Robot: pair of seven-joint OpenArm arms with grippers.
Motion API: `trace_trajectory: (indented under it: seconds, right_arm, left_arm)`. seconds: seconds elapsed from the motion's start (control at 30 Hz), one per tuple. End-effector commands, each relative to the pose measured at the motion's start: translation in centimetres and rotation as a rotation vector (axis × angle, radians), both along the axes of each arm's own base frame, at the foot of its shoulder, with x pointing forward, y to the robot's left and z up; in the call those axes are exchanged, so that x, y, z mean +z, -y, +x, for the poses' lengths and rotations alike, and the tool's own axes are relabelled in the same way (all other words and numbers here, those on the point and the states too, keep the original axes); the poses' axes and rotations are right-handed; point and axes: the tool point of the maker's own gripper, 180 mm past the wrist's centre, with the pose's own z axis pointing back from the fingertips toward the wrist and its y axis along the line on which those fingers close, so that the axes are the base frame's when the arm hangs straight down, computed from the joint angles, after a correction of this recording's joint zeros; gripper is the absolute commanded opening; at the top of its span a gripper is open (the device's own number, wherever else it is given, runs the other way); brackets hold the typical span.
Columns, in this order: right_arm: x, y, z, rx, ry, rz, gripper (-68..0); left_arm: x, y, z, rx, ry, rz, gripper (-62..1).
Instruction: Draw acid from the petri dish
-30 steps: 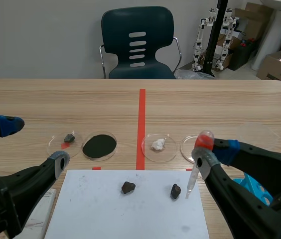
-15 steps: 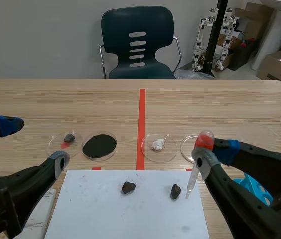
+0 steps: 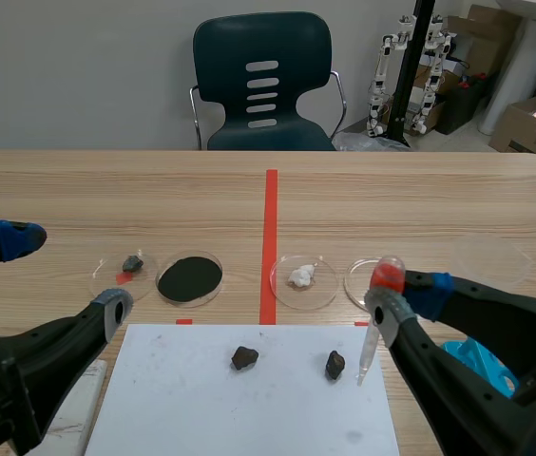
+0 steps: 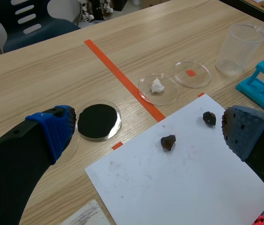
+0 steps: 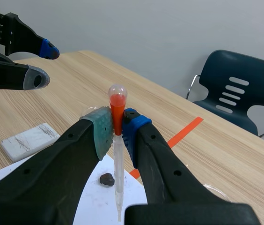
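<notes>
My right gripper (image 3: 404,293) is shut on a clear pipette (image 3: 371,337) just under its red bulb. The pipette hangs tip down over the right edge of the white paper (image 3: 201,408), close to a dark rock (image 3: 335,364). In the right wrist view the pipette (image 5: 117,159) is pressed between the two pads of that gripper (image 5: 116,132). A clear petri dish (image 3: 361,277) over a red mark lies just beyond the bulb, partly hidden; it shows whole in the left wrist view (image 4: 191,74). My left gripper (image 3: 64,274) (image 4: 146,129) stands open above the table's left side, holding nothing.
In a row with the clear dish lie dishes with a white lump (image 3: 303,279), black powder (image 3: 190,278) and a small dark stone (image 3: 125,269). A second rock (image 3: 244,358) rests on the paper. A clear cup (image 3: 491,261), a blue rack (image 3: 482,366) and a white block (image 4: 85,215) are nearby.
My right gripper has sunk slightly and come a little nearer with the pipette. The left arm has kept still.
</notes>
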Motion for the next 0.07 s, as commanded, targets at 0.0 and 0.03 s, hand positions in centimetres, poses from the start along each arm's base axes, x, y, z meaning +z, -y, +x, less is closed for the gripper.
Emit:
trace_trajectory:
  seconds: [0.0, 0.03]
  right_arm:
    - [0.67, 0.08, 0.15, -0.003, 0.021, 0.02, -60.5]
    - [0.67, 0.08, 0.15, -0.003, 0.021, 0.02, -60.5]
  left_arm:
    - [0.98, 0.11, 0.23, 0.001, 0.029, -0.017, 1.4]
    - [0.98, 0.11, 0.23, 0.001, 0.029, -0.017, 1.4]
